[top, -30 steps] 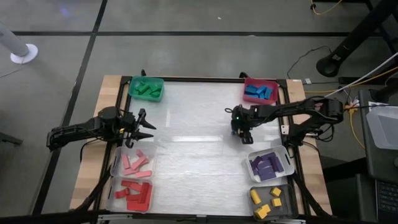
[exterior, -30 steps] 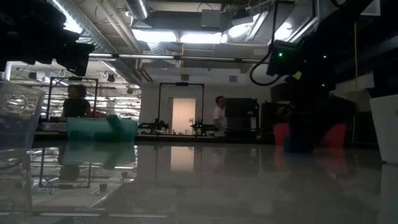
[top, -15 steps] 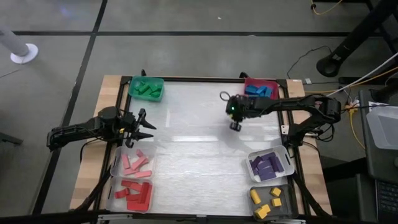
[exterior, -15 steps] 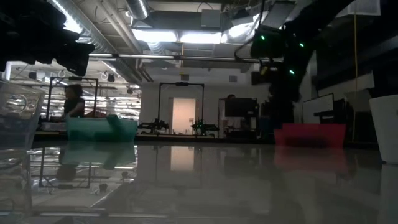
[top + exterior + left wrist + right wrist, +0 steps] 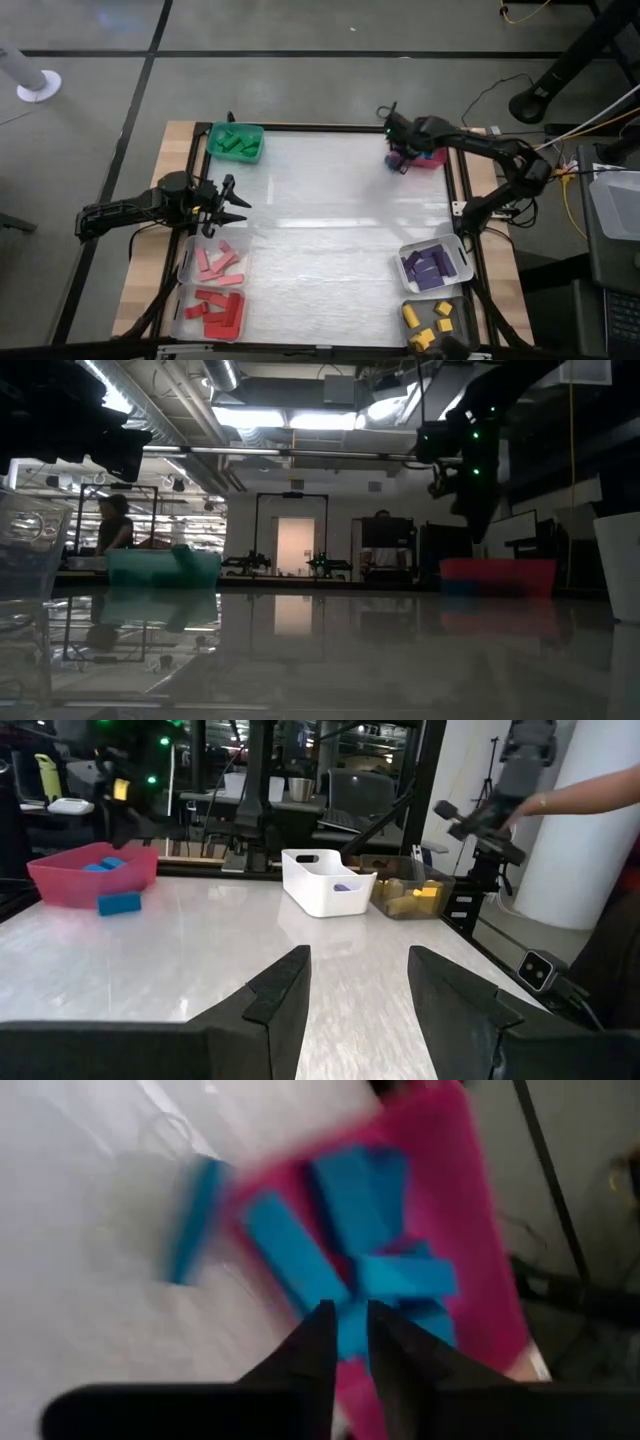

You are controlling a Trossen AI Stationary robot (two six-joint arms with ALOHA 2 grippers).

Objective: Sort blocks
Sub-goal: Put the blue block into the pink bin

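- Two dark, slender jointed arms.
- Left gripper (image 5: 238, 208): black tapered fingers (image 5: 280, 995).
- Right gripper (image 5: 400, 160): black fingers, green indicator lights on the wrist.

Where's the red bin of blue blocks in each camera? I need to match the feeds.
High view: the red bin sits at the table's corner, top right in the picture.
Low view: right of centre, at the back.
Left wrist view: at the picture's left edge.
Right wrist view: fills the upper right.
Shared landmark: the right gripper hangs over it.
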